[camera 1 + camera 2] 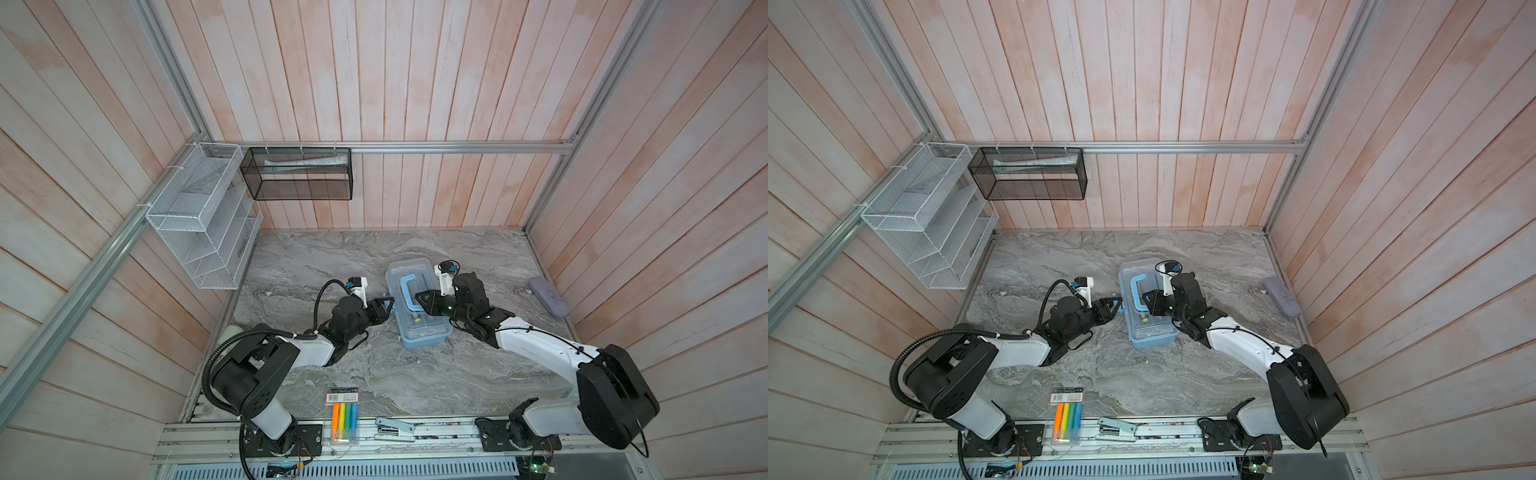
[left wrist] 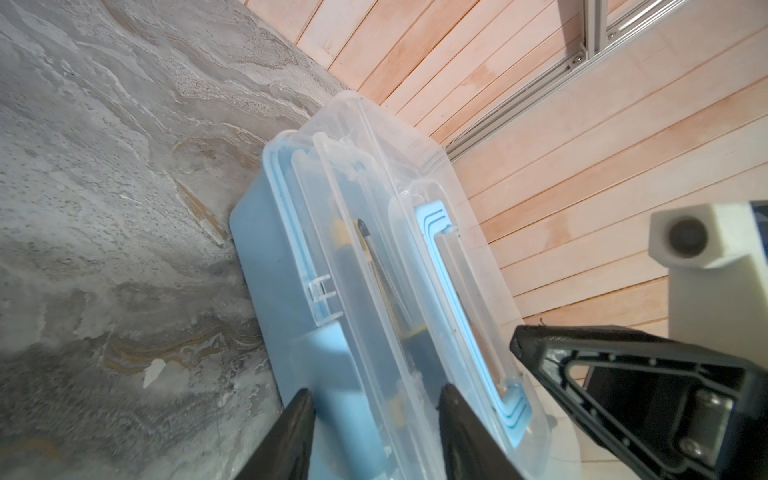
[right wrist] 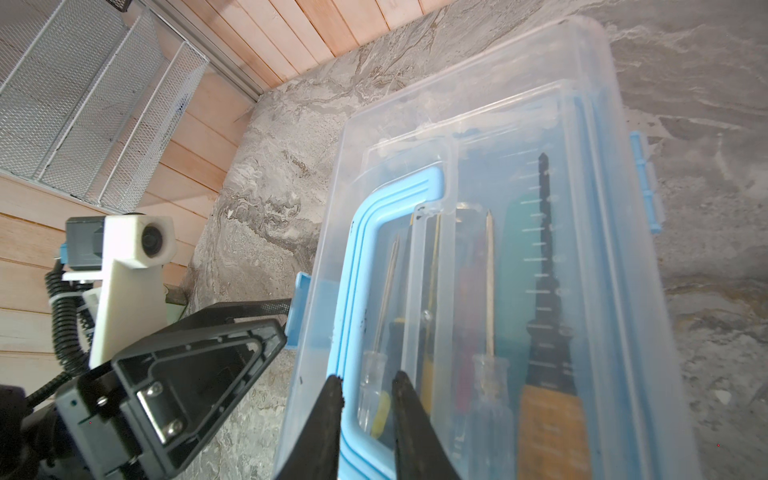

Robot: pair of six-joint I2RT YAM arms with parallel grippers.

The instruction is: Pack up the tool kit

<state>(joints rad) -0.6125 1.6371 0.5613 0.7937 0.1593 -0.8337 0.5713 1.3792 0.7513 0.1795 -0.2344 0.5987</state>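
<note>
- Left wrist view: the left claw [image 2: 376, 390] sits nearest the lens, its two black fingers [image 2: 291, 436] spread; between them lie the blue side latch [image 2: 332, 365] and the rim of the clear lid [image 2: 374, 187] of the tool kit [image 2: 266, 257]; the tool kit stands on the grey marbled tabletop [image 2: 83, 166].
- Right wrist view: the right claw [image 3: 368, 378] is nearly pressed together, pinching the long bar of the blue handle [image 3: 357, 257], which lies flat on the lid; screwdrivers [image 3: 489, 270] and a dark toothed blade [image 3: 544, 249] with a wooden grip show through the lid; the left claw's fingertips meet the side latch.
- Both top views: the tool kit rests near the middle of the tabletop, between the two claws; the left claw is at its left long side, the right claw over the lid; a pack of coloured markers [image 1: 344, 415] lies at the front edge; a stapler [image 1: 395, 428] lies just beside it on the metal rail [image 1: 449, 432]; a grey-lilac case [image 1: 548, 297] lies near the right wall, well apart from the tool kit; a white wire rack [image 1: 195, 216] and a black mesh basket [image 1: 297, 174] hang on the walls.
</note>
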